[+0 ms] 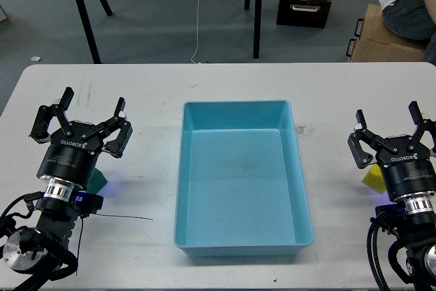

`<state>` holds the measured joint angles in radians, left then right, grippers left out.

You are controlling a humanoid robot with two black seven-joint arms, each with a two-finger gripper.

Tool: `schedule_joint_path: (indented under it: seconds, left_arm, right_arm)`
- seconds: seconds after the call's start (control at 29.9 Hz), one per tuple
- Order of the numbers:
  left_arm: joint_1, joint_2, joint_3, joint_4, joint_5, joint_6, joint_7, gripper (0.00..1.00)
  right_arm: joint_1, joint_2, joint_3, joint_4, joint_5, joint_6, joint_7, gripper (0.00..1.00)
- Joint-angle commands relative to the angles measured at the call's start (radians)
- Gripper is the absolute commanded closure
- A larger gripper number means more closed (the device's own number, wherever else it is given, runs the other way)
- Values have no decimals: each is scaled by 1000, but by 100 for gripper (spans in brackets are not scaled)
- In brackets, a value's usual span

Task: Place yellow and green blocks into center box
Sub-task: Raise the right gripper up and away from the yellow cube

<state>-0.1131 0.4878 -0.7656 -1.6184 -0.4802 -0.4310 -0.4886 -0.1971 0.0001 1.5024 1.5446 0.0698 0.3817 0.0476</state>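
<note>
The light blue center box (pixel 300 226) lies in the middle of the white table and holds nothing. A dark green block (pixel 99 180) rests on the table at the left, mostly hidden under my left gripper (pixel 92 108), which is open with its fingers spread above it. At the far right a yellow block (pixel 372 178) peeks out beside my right gripper (pixel 390 120), also open and hovering well above the table. Neither gripper holds anything.
The table's far edge (pixel 225 65) runs along the top, with tripod legs, a cable and boxes on the floor beyond. A person sits at the top right. A thin black wire (pixel 126 217) sticks out from my left arm over the table.
</note>
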Motion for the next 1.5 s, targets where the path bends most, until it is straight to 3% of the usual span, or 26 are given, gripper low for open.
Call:
schedule_joint_path:
  seconds: [0.0,0.2,0.53,0.6,0.67,0.74,0.9,0.97,1.24,1.47]
  left_arm:
    - [1,2,0,2,0,8,0,0]
    - [6,2,0,12,0,2,0,0]
    - [6,3,0,20,0,2,0,0]
    - [6,3,-1,23,0,5,0,0]
    - [6,3,-1,31,0,6,0,0]
    - [6,3,-1,34,0,6,0,0]
    - [6,3,-1,37,0,6,0,0]
    - [6,3,-1,41,-1,6,0,0]
    - [6,3,-1,49,-1,8,0,0]
    - [6,3,0,49,-1,8,0,0]
  right_arm:
    - [-1,0,4,0,-2,17,0,2]
    - [7,0,6,-3,-68,20,0,2]
    - [215,-54,71,-34,-685,-1,9,2]
    - [292,-86,67,-40,-767,-44,12,3]
    - [372,-121,53,-55,-881,-150,24,4]
    - [448,-173,7,-104,-993,-223,86,4]
    - [666,-418,-241,-230,-1299,-215,371,2]
    - [746,-512,-353,-282,-1416,-208,441,2]
    - [1103,-811,-956,-324,-1722,-187,441,3]
    - [1318,-1018,-1367,-218,-1843,-129,441,3]
